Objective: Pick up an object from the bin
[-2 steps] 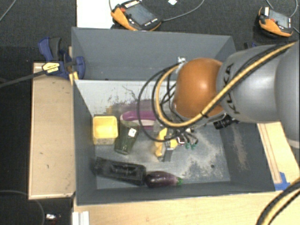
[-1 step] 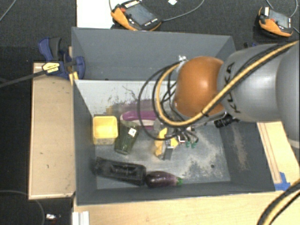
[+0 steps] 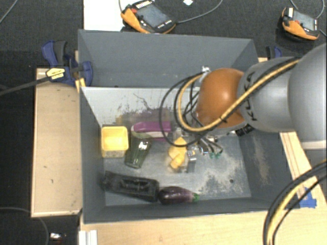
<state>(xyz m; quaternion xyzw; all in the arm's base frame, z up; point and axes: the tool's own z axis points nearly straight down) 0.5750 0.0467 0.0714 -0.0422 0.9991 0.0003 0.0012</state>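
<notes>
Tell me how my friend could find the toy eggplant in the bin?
Start at the grey bin and go to its floor's front edge, at the bottom of the view. A long black thing lies there, and the eggplant is at its right end. It is small, rounded, dark purple with a green tip; the pinker purple thing lies farther back.

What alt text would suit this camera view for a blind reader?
A robot arm's tool hangs low in a grey bin beside a small yellow lump. Nearby lie a yellow block, a dark green cup, a purple eggplant and a long black piece.
</notes>
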